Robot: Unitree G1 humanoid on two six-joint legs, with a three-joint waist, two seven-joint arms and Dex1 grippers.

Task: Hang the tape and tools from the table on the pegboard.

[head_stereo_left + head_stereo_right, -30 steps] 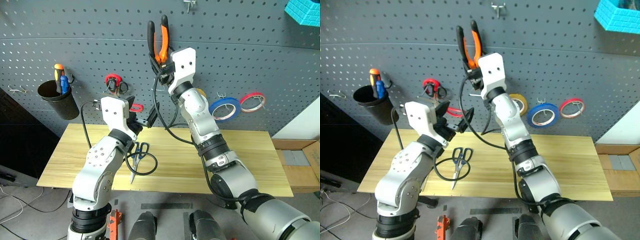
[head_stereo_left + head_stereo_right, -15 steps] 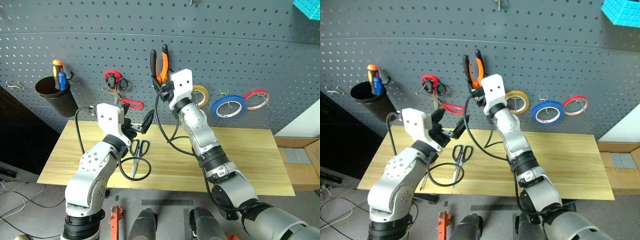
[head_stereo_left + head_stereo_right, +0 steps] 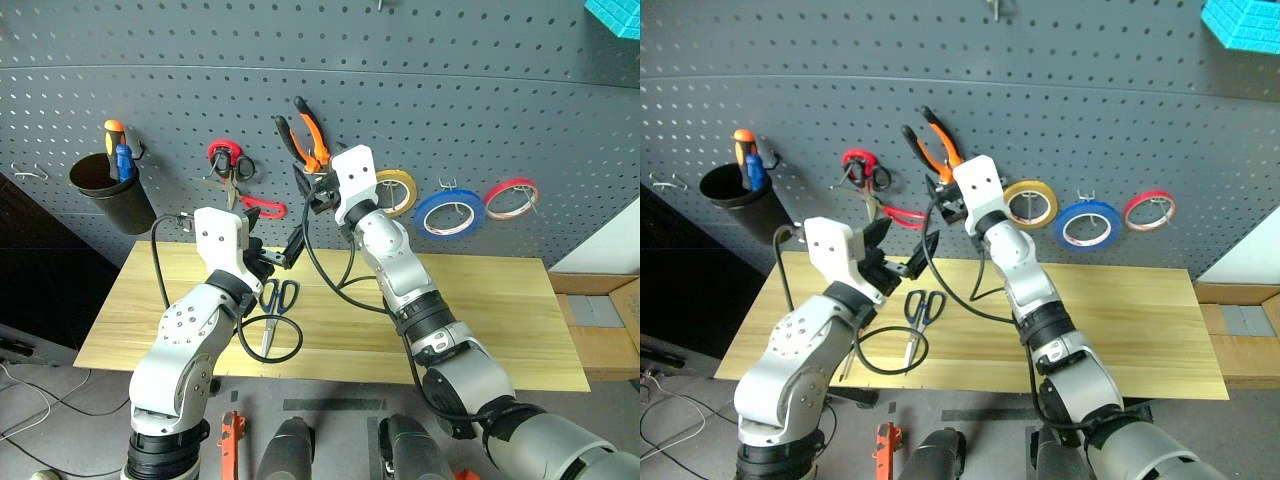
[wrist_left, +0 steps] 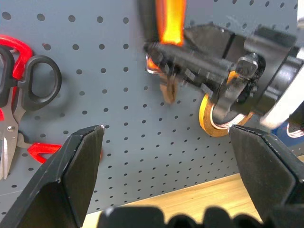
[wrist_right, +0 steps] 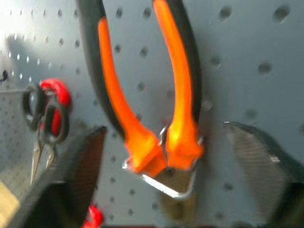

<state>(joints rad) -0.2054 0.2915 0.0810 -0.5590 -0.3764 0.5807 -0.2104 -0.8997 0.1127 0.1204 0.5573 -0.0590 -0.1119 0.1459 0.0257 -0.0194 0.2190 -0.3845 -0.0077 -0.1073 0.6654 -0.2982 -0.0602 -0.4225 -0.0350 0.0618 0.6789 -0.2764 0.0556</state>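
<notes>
The orange-and-black pliers (image 3: pixel 300 135) hang on a metal hook on the dark grey pegboard (image 3: pixel 500 100), handles up and leaning left. My right gripper (image 3: pixel 314 188) is just below them, open, with its fingers (image 5: pixel 259 164) on either side of the pliers (image 5: pixel 142 118) and apart from them. The blue tape (image 3: pixel 447 213) hangs on the pegboard to the right. Blue-handled scissors (image 3: pixel 276 297) lie on the wooden table (image 3: pixel 480 310). My left gripper (image 3: pixel 276 246) hovers above the scissors, open with nothing between its fingers (image 4: pixel 73 171).
A yellow roll (image 3: pixel 396 190) and a red roll (image 3: pixel 510 198) hang beside the blue tape. Red-handled scissors (image 3: pixel 229 164) and a red handle (image 3: pixel 263 208) hang at the left. A black cup (image 3: pixel 110 192) holding screwdrivers is at the far left.
My right gripper has sunk, opened and let go of the pliers, which now lean left on the hook. The left gripper has stayed where it was.
</notes>
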